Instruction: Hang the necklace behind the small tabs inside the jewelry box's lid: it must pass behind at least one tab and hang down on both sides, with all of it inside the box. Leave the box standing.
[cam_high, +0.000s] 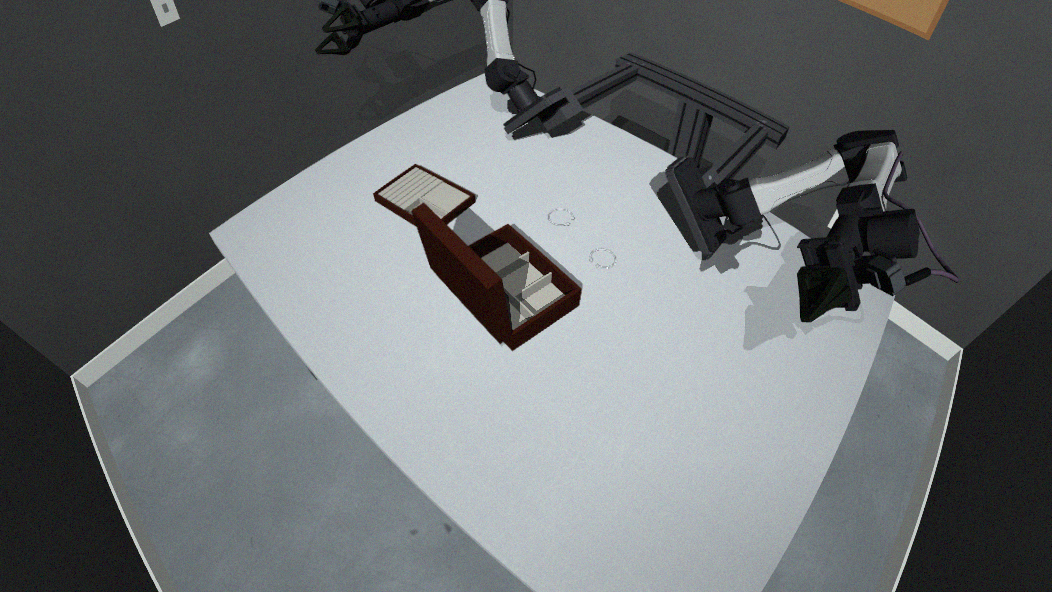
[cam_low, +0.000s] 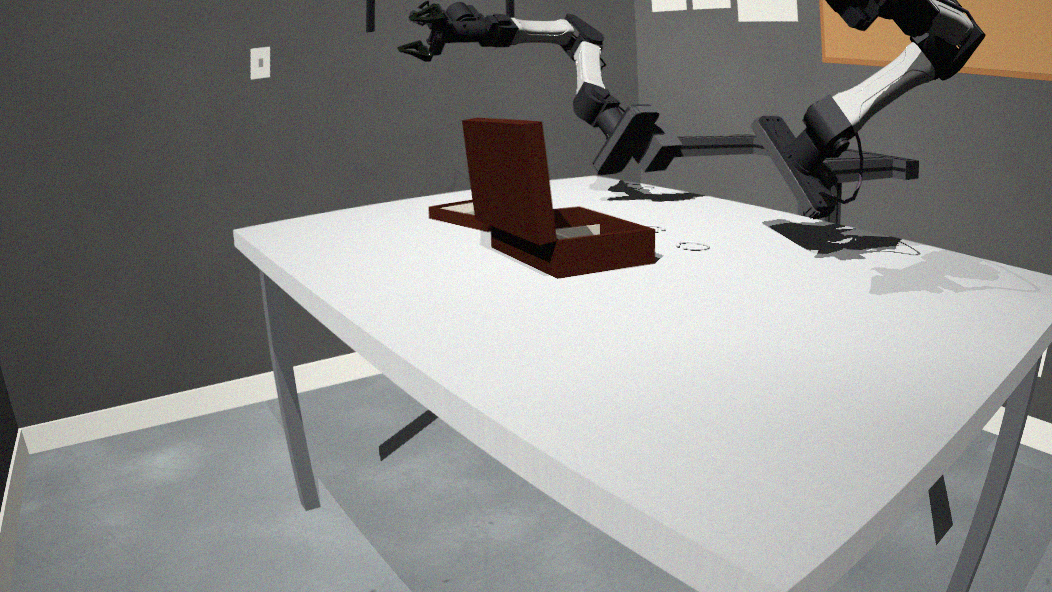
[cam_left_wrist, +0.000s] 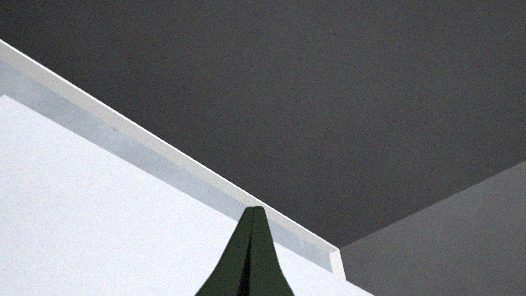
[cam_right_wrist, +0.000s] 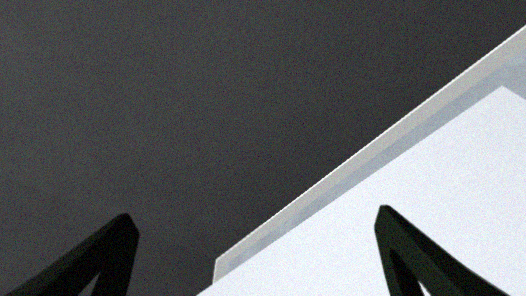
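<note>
1. We have the left hand (cam_high: 807, 316) (cam_left_wrist: 255, 216) narrow, its two fingertips meeting with nothing between them; it is raised over one edge of the counter (cam_high: 625, 441) (cam_low: 662, 353) (cam_left_wrist: 125, 215) (cam_right_wrist: 325, 260), well apart from the box.
2. Our right hand (cam_high: 321, 40) (cam_low: 406, 33) (cam_right_wrist: 253, 219) is wide and holds nothing, raised beyond the counter's edge on the tray's side.
3. Between our arms and the jewelry box, two thin round loops lie on the counter: one loop (cam_high: 602, 248) (cam_low: 692, 250) shows whole in both outside views, while the other loop (cam_high: 561, 209) (cam_low: 662, 229) is partly hidden behind the box in the exterior view. We cannot tell whether either is the necklace, nor confirm where the necklace is.
4. The jewelry box (cam_high: 548, 318) (cam_low: 603, 254) stands on the counter, dark red-brown, with pale dividers (cam_high: 540, 283) in its base.
5. Its lid (cam_high: 467, 283) (cam_low: 507, 176) is up, close to upright. We see its outer face and top edge; the inner face and its tabs are hidden from us, so we cannot tell what hangs there.
6. Just beside the lid end of the box, a shallow tray (cam_high: 393, 208) (cam_low: 452, 215) lies flat on the counter, its pale lining partly ridged.
7. Farther out, a dark frame (cam_high: 709, 97) (cam_low: 717, 145) runs between our arm mounts.
</note>
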